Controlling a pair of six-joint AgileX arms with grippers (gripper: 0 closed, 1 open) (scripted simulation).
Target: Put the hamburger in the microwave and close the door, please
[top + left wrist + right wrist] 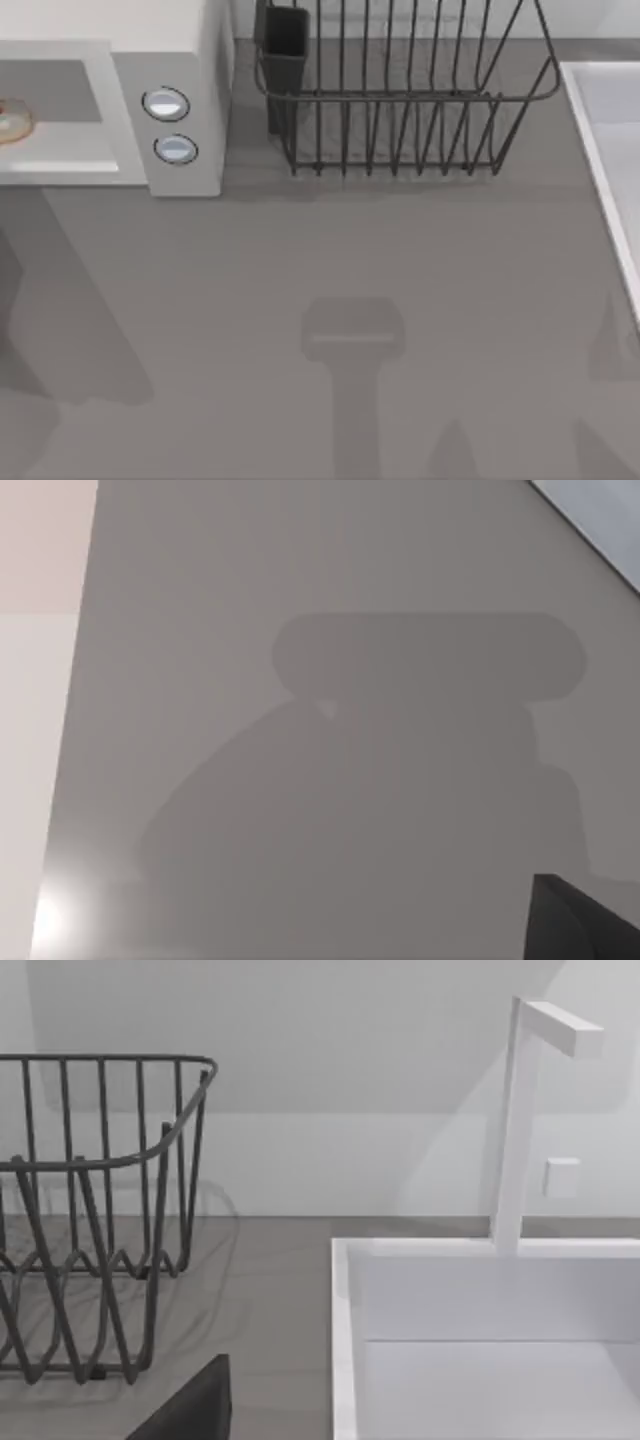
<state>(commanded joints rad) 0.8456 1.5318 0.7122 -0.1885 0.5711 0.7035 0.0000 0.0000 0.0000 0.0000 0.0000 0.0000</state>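
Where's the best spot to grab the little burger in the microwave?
Probably pinch the hamburger across its round sides, coming in level from the front of the microwave. It lies flat and low in the grey opening, and the white roof blocks a reach from above.

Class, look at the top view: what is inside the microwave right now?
Inside the microwave, the hamburger lies on the white cavity floor at the view's left edge. The picture's edge cuts part of it off, and the rest of the cavity is out of frame.
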